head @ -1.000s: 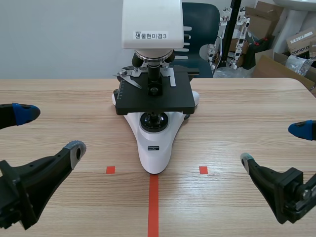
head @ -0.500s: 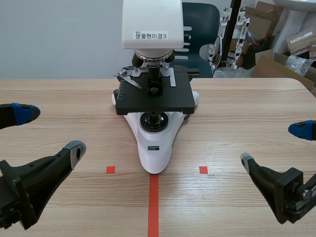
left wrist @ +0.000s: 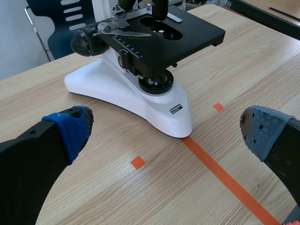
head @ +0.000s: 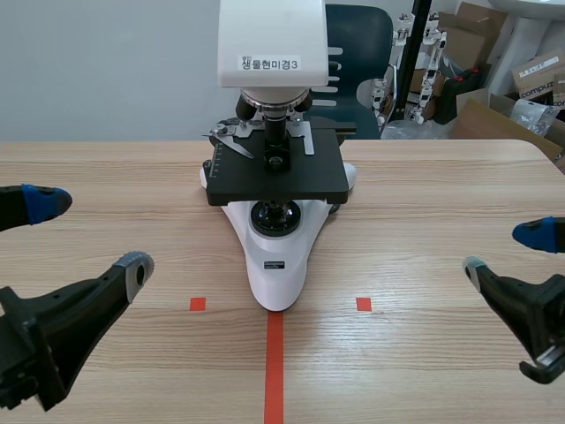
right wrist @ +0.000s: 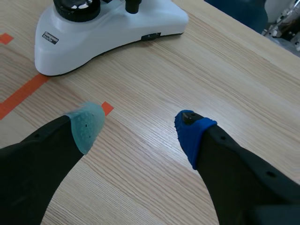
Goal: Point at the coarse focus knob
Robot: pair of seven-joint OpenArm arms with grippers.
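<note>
I see microscope [head: 274, 177] at centre of frame on bench [head: 106, 177]. Coarse focus knob [left wrist: 84, 42] on its side, ahead of left hand [head: 88, 234]. Left hand released, right hand [head: 505, 252] closing, both low in the frame's corners, well apart from microscope.

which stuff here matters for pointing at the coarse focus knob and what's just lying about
For the job: microscope, its coarse focus knob, left claw, open, and right claw, closing.
Just lying about: blue chair, cardboard boxes in the background.
</note>
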